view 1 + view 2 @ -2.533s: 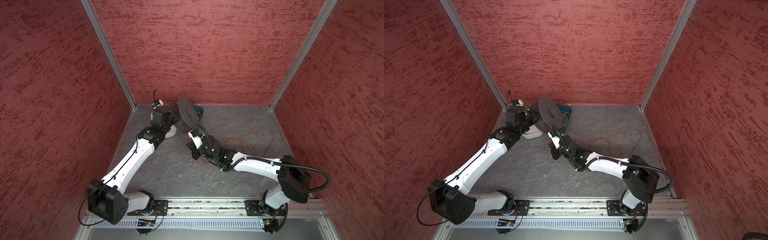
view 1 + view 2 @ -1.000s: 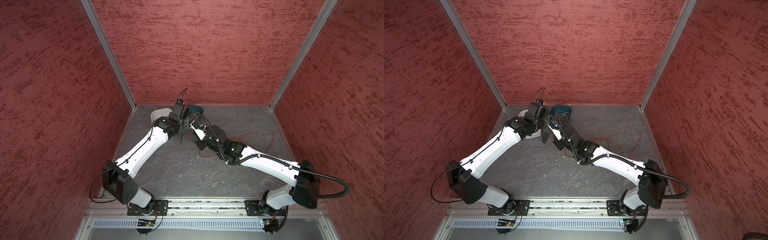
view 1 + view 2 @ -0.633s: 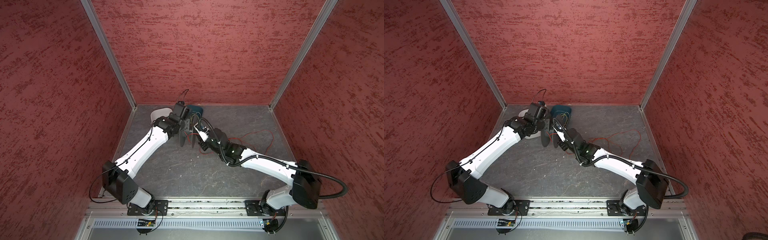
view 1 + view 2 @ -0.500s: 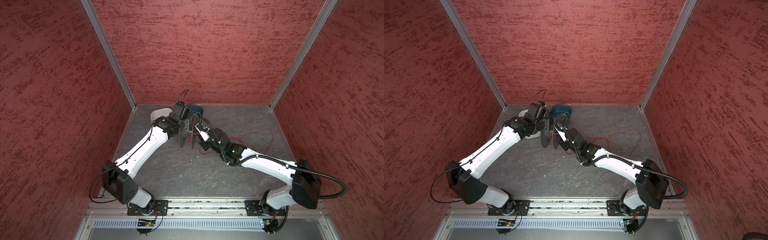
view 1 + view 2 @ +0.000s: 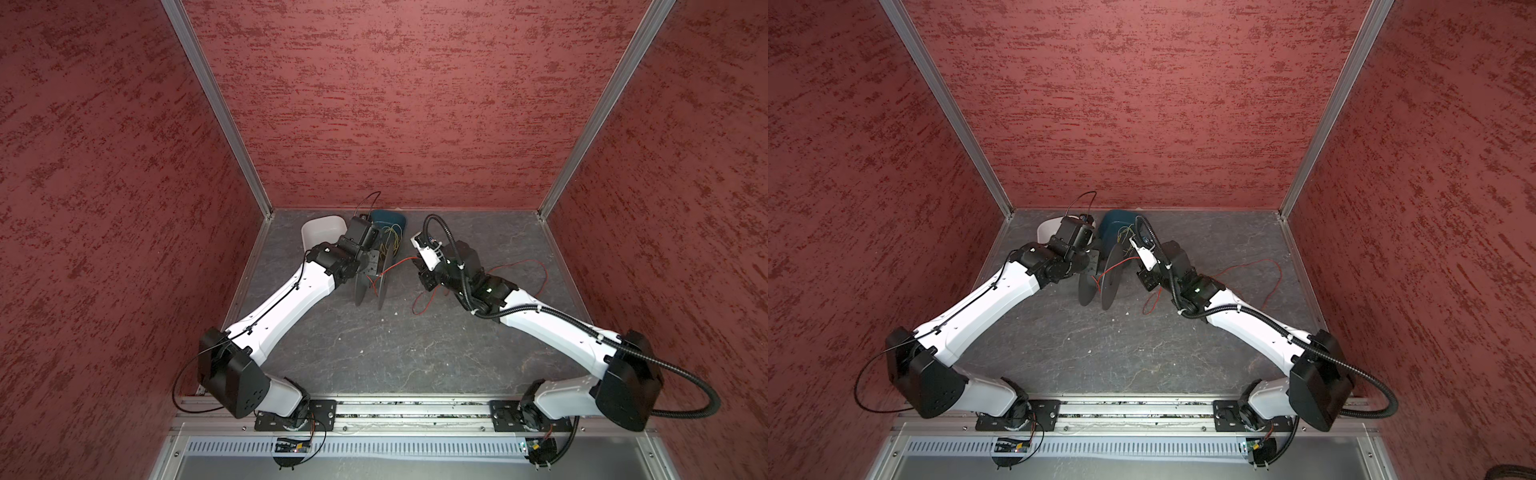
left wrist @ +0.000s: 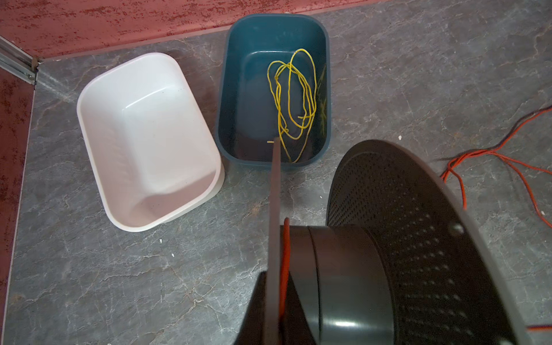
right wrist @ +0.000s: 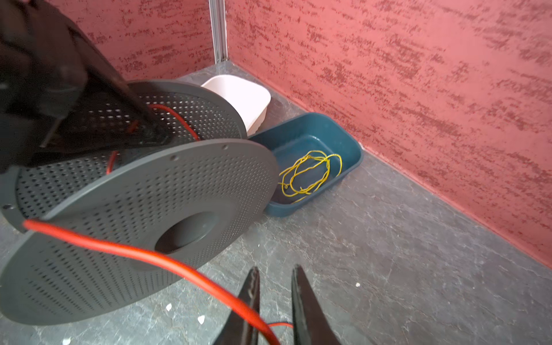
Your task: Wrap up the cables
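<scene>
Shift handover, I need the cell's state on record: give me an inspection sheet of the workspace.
Surface: grey slab, few white crumbs.
Job's things: red cable runs from spool, rest loose on slab.
Clutter: white tub empty; blue tub holds yellow wire.
Grippers: left gripper shut on spool rim; right gripper open, cable across one finger.
Cables: black hose loops off right arm.
Surroundings: red walls, metal posts.

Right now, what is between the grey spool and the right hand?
The red cable spans that gap, running from the spool to the right hand above bare grey floor; the right wrist view shows it.
</scene>
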Robot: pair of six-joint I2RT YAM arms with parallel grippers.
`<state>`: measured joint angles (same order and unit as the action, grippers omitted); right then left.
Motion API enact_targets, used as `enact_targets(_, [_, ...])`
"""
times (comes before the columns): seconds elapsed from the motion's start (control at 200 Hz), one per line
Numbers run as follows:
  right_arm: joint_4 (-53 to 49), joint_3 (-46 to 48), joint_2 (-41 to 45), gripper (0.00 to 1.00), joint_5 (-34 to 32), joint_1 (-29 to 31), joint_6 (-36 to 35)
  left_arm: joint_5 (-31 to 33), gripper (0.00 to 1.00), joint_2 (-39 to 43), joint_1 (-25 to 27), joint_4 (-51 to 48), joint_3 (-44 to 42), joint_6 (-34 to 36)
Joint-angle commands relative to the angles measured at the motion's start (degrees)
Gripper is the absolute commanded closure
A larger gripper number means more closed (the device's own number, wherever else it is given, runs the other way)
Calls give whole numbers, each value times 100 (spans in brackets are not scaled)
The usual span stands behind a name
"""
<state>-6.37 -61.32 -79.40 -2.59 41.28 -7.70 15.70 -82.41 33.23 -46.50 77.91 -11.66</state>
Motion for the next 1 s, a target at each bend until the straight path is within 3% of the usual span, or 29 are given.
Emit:
enact_targets(0.0, [-165, -476, -52, 85, 382, -195, -37, 169, 100, 275, 169, 321, -74, 217])
enact_targets(0.281, [-333, -1355, -916, 89, 1099, -790, -82, 611, 100, 256, 613, 326, -231, 534])
enact_targets(0.496, [-293, -1654, -1640, 97, 1895, -1247, -38, 248, 100, 617, 623, 330, -305, 520])
enact_targets(0.606, [93, -1368, -1851, 100, 2051, -1315, -122, -162, 100, 897, 542, 188, -166, 321])
enact_targets(0.767, [1036, -613, -1835, 96, 2470, -1317, 125, -856, 100, 1219, 217, -31, 94, 81])
enact_targets(0.997, [1900, 223, -1477, 74, 3131, -1328, 726, -1580, 100, 1485, -476, -107, 320, -164])
